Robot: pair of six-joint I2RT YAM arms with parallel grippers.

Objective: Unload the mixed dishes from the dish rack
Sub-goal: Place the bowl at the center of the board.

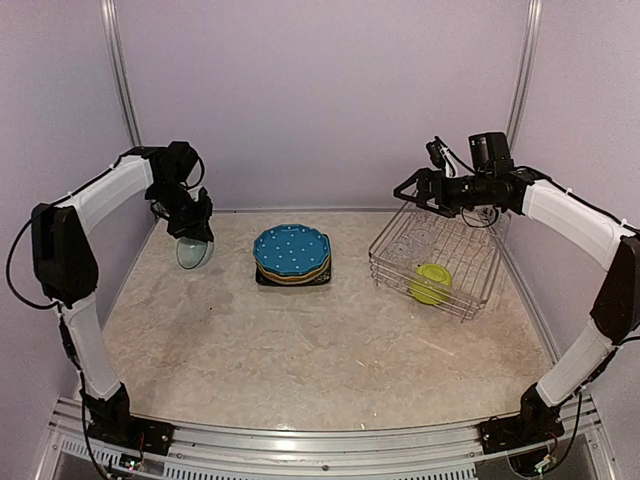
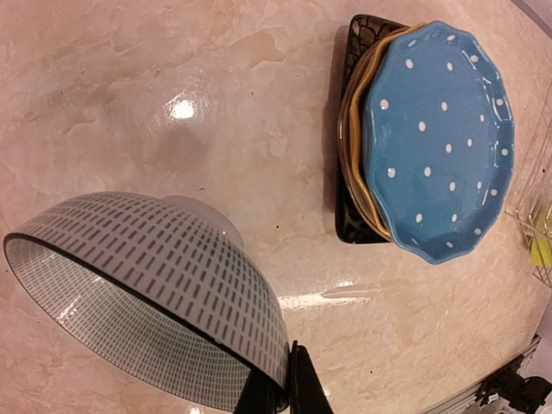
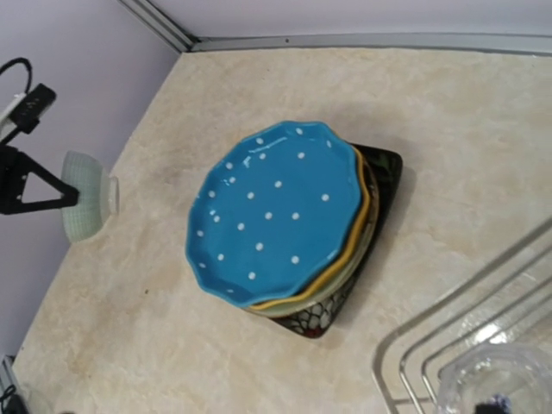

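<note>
My left gripper (image 1: 196, 228) is shut on the rim of the pale grey-green bowl (image 1: 193, 251), held tilted above the table at the far left. In the left wrist view my fingers (image 2: 304, 390) pinch the bowl (image 2: 147, 293) at its rim. The blue white-dotted plate (image 1: 291, 250) tops a stack on the black square plate (image 2: 349, 226), with a yellow plate edge (image 3: 363, 222) between. The dish rack (image 1: 385, 268) stands at the right and holds the lime-green bowl (image 1: 431, 284) and a clear glass (image 3: 492, 379). My right gripper (image 1: 408, 195) hovers over the rack's far-left corner, empty and apparently open.
The plate stack (image 3: 285, 216) sits mid-table between the two arms. Purple walls close the back and both sides. The rack's wire rim (image 3: 412, 347) shows at the lower right of the right wrist view.
</note>
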